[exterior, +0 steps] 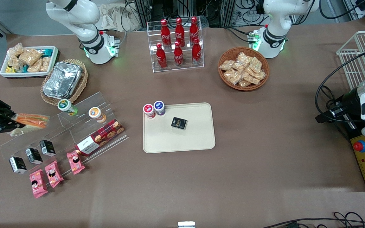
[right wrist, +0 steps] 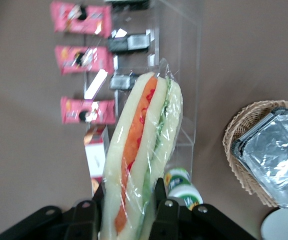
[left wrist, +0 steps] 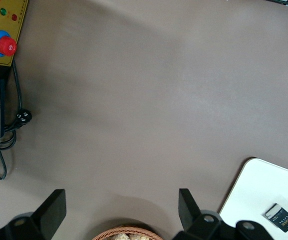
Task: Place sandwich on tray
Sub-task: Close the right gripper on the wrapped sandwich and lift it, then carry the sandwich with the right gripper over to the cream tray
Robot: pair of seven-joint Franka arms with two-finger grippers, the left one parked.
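The plastic-wrapped triangular white-bread sandwich point(exterior: 30, 122) with orange and green filling hangs clamped between the fingers of the black gripper point(exterior: 9, 122), above the clear acrylic stepped shelf point(exterior: 65, 126) at the working arm's end of the table, well apart from the flat beige rectangular tray point(exterior: 198, 139).
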